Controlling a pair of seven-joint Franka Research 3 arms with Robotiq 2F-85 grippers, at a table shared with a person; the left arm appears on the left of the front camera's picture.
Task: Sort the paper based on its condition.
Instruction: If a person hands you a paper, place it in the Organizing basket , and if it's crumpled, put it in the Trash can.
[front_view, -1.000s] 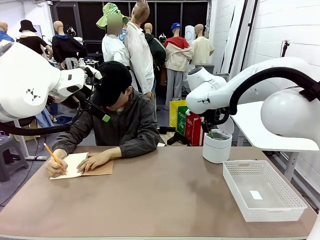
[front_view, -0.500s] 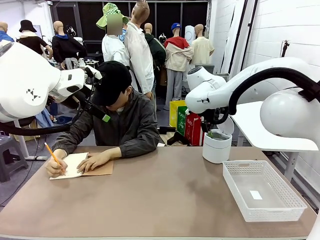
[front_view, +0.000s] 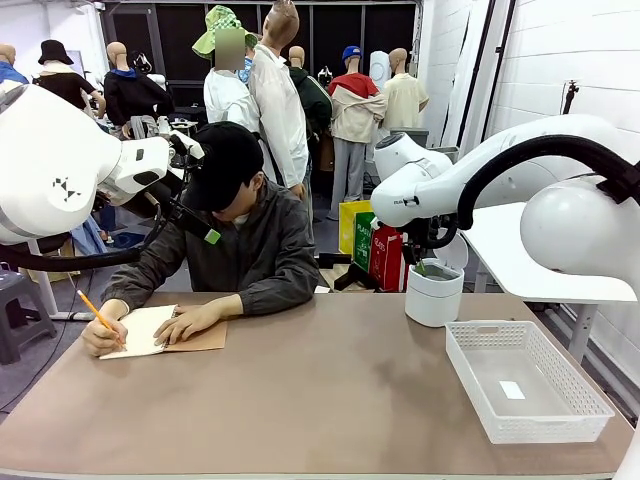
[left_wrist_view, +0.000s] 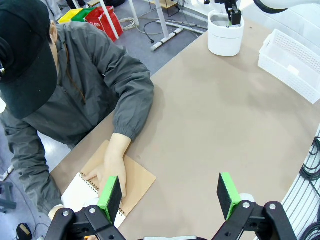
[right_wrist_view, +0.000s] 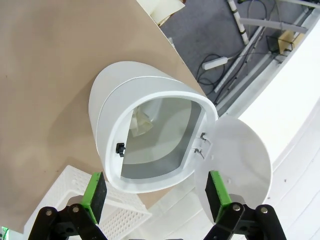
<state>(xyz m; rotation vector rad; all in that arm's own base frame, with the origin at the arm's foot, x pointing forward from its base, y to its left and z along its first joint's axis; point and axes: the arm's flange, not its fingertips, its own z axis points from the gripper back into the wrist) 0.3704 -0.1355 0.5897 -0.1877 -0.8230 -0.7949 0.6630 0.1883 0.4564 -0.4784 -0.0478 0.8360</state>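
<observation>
Presently, front view: sorting appears already begun. The paper (front_view: 140, 330) lies on the spiral notebook (front_view: 208, 340) at the counter's (front_view: 330, 400) far left corner, under the person's (front_view: 250, 240) pencil (front_view: 98, 314). The white basket (front_view: 545, 425) at the right edge holds only a small slip (front_view: 512, 390). Print on the bags (front_view: 372, 245) beyond is partly readable. Left wrist view: left pincer (left_wrist_view: 169, 187) gapes wide, empty. Right wrist view: right pincer (right_wrist_view: 155, 182) likewise spread and empty, above the lidded bin (right_wrist_view: 107, 115), its lid open.
</observation>
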